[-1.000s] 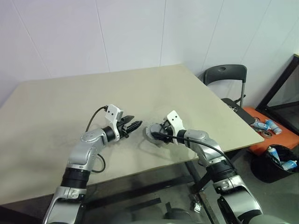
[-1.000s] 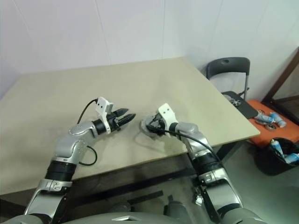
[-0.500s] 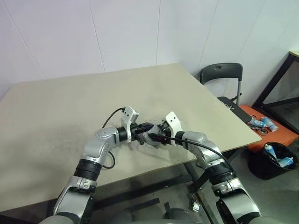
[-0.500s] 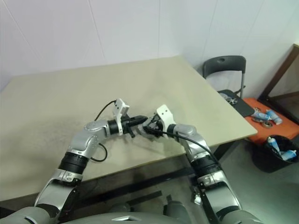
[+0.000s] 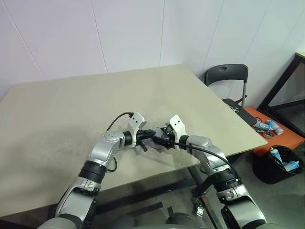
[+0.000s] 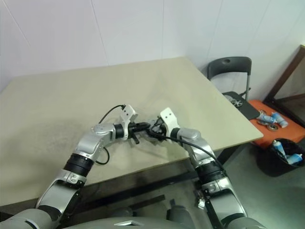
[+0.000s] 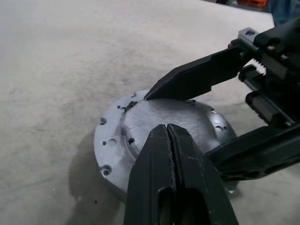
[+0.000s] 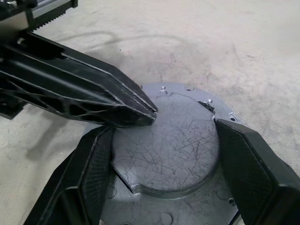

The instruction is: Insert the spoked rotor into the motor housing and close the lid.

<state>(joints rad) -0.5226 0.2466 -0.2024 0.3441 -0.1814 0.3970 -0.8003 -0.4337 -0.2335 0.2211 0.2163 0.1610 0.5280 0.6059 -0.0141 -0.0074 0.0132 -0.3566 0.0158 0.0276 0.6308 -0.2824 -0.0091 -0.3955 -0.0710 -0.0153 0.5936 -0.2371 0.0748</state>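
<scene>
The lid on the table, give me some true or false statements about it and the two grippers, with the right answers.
1. The left gripper is shut, its tips over the lid. True.
2. The right gripper is closed tight above the lid. False: its fingers stand apart, one on each side of the lid's raised middle.
3. The lid lies flat on the table. True.
4. A person's hand is pressing on the lid. False: only the two grippers are at it.
5. The lid is shiny, with thin spokes. False: it is a dull, scratched grey disc with small holes near the edge.
</scene>
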